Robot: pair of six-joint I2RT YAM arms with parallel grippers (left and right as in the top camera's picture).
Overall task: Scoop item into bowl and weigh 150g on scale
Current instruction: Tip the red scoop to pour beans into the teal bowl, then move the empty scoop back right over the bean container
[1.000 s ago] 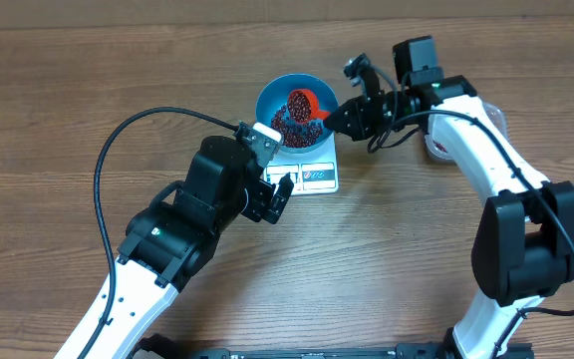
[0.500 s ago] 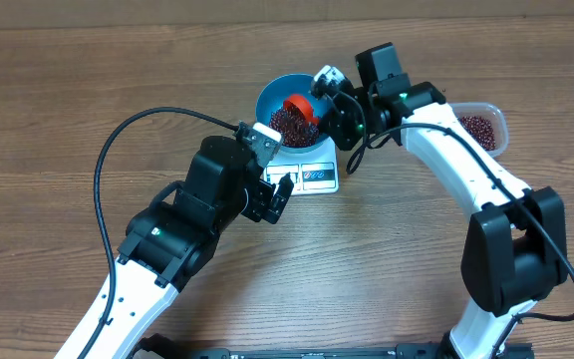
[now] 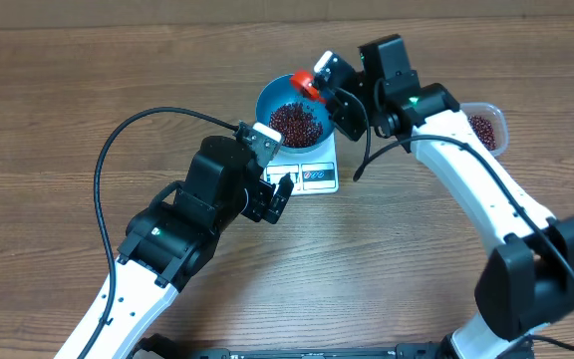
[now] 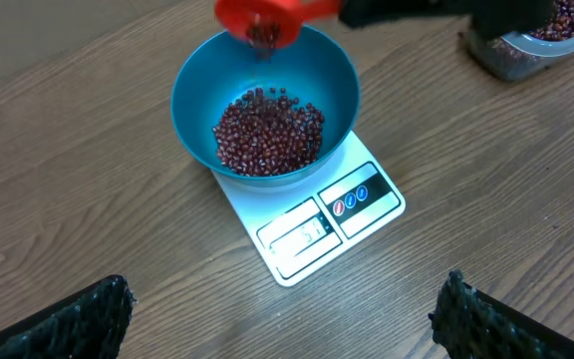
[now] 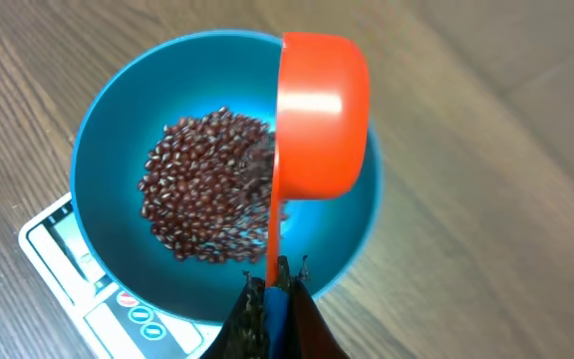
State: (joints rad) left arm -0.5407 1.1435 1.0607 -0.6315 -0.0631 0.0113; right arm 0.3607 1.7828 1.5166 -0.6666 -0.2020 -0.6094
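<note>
— Wood-grain bench [image 3: 58, 120], reading from the left. Anything in the left hand [image 3: 279, 194]?
— Nothing. Spread wide, parked high just short of the scale [image 4: 312, 224], on its button side. Black cable [image 3: 118, 140] looping off behind.
— And on the scale?
— Blue bowl [image 4: 339, 95], seated on the platform and overhanging it. Inside, a loose maroon heap of beans [image 4: 267, 135], covering the floor and lying well below the rim.
— Done weighing, then?
— Hard to say. Can't read the display from the left wrist view; too blurred. Looks mid-pour, judging by the red scoop [image 5: 317, 110] tipped over the bowl's far rim with a few beans at its mouth. Left to do: check the figure, then top up or stop.
— Right hand [image 5: 275, 284]?
— Clamped shut on the scoop's thin handle, reaching in from the bowl's right.
— Supply?
— Clear tub [image 3: 503, 135] further right, well apart from the scale, with plenty of beans inside.
— Room to move?
— Open wood between bowl and tub for the scoop's run. Tighter on the near side, with the left hand close to the scale's front edge. Worth keeping the scoop off the rim, so as not to nudge the reading.
</note>
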